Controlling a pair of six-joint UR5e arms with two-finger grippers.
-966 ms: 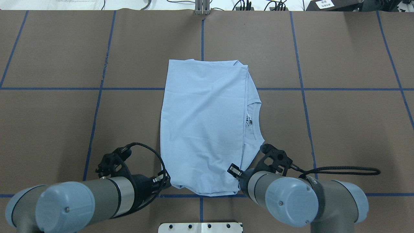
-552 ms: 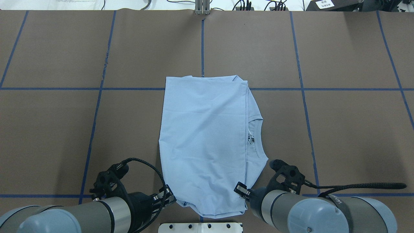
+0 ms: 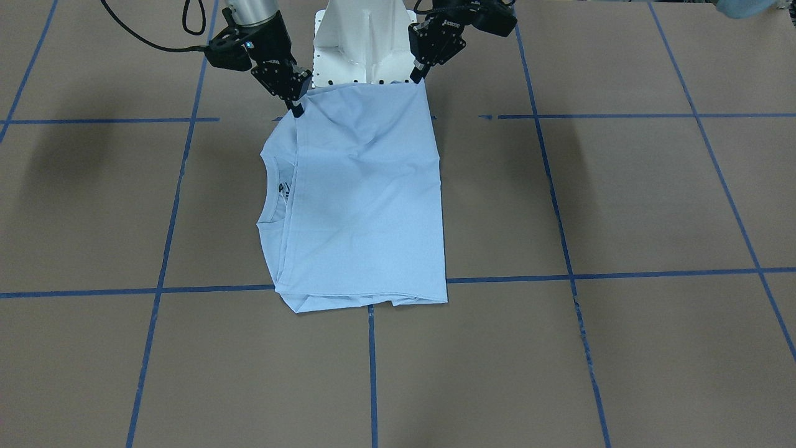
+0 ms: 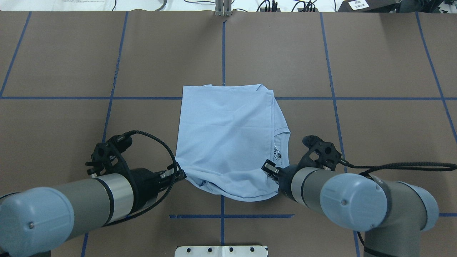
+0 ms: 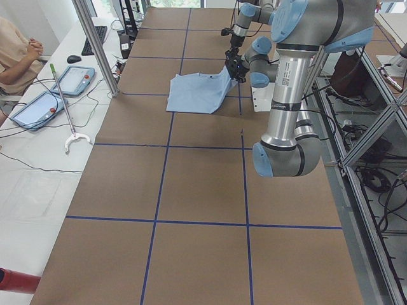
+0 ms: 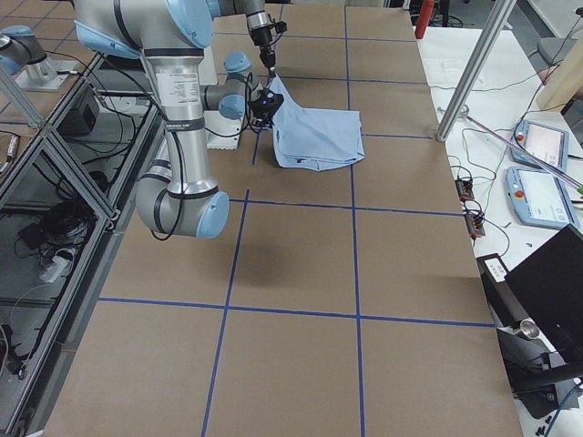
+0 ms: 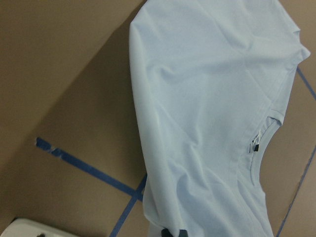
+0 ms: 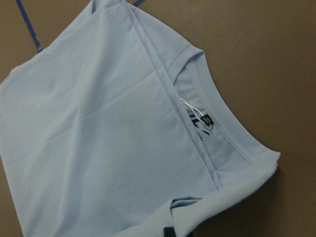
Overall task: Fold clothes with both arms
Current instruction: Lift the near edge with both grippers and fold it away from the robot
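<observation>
The light blue T-shirt [image 4: 228,135] lies in the middle of the brown counter [image 4: 375,142], folded into a long strip. Its far end rests flat on the counter. Its near end hangs up in the air. The left gripper [image 4: 180,175] has its jaws pinching the near left corner of the cloth. The right gripper [image 4: 270,169] has its jaws pinching the near right corner, close to the collar [image 4: 284,141].

A few things could go wrong. The cloth between the two grippers sags down like a belly. If the arms carry it over that way, I think the fold may come out lumpy. If they pull apart too hard, a corner may slip out of the jaws and the T-shirt will flop down. If one arm goes faster than the other, the near edge may land crooked on the far edge. The layers by the collar look loose, so they may slide out of line.

There is lots of room. Bare counter shows past the far edge of the T-shirt and on both sides of it. The far edge sits close to a blue tape line [image 4: 71,97] that runs across. The white base plate [image 4: 221,251] is near the robot, behind the lifted edge, so the safe way to go is forward, away from it
</observation>
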